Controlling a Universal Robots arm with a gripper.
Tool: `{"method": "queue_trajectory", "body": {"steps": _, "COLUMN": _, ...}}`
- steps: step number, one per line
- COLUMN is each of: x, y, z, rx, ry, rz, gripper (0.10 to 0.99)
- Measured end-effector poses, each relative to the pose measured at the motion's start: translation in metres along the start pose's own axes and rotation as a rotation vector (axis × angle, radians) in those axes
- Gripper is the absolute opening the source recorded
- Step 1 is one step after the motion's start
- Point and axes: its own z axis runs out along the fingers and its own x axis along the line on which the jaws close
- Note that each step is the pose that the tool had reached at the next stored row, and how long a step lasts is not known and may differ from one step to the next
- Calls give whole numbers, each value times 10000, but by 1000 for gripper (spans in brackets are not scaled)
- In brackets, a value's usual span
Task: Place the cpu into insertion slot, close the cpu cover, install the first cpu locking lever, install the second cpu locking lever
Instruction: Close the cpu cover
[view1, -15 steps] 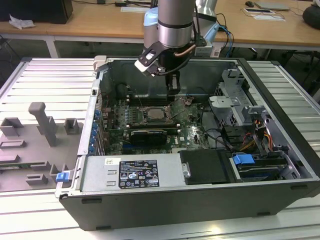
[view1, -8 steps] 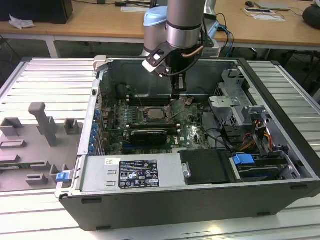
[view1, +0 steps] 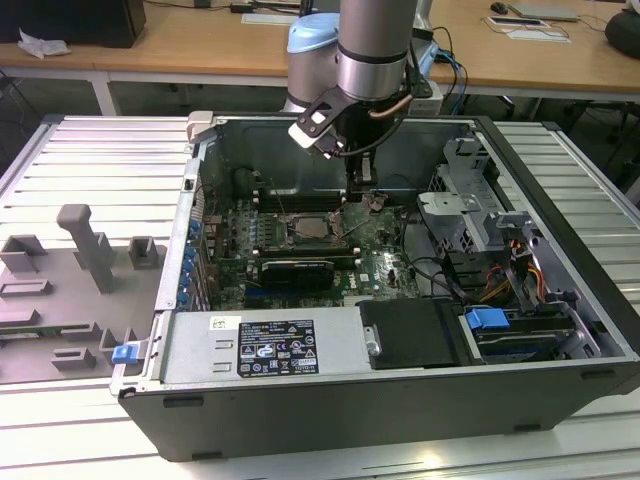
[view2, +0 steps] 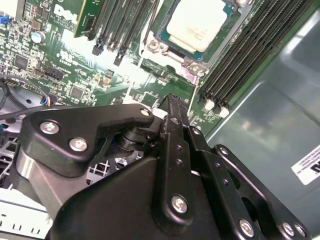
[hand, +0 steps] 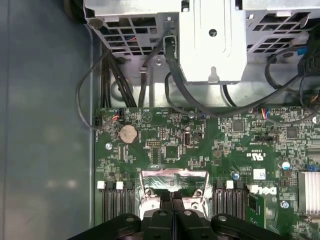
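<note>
inside the open dark-grey metal computer case (view1: 400, 410), on my exterior view, the black 2-fingered gripper (view1: 358, 195) hangs from the silver arm low over the green motherboard (view1: 385, 265). it sits just beside the square, dark-rimmed insertion slot (view1: 290, 225), on the exterior view's right of it.

the small, flat, square cpu with its pale silver-grey top (view2: 195, 22) lies seated in that slot. the thin grey metal frame of the cpu cover (view2: 162, 37) stands open, tilted up on the gripper's side of it, with the chip's top uncovered. i cannot tell whether either locking lever is latched.

in both wrist views the gripper's (hand: 172, 196) 2 fingers (view2: 172, 107) are pressed together with no gap, and i see nothing between them. in the first wrist view their tips stand right at the shiny edge of the cover (hand: 172, 173), though i cannot tell if they touch it.

long black memory slots (view2: 240, 55) run along both sides of the slot. a round silver coin battery (hand: 128, 133) sits farther out on the board, near the grey perforated drive cage (hand: 212, 40).
</note>
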Motion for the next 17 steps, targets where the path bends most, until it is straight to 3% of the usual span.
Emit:
{"method": "queue_trajectory", "body": {"steps": 8, "x": -2, "y": 184, "z": 19, "rx": 7, "ry": -5, "rz": 0, "gripper": 106}}
{"method": "queue_trajectory", "body": {"steps": 10, "x": -1, "y": 258, "z": 27, "rx": 19, "ry": -5, "rz": -1, "gripper": 106}}
{"method": "queue_trajectory", "body": {"steps": 13, "x": 0, "y": 308, "z": 31, "rx": 26, "ry": -6, "rz": -1, "gripper": 106}}
{"method": "queue_trajectory", "body": {"steps": 17, "x": -1, "y": 320, "z": 45, "rx": 25, "ry": -4, "rz": -1, "gripper": 106}}
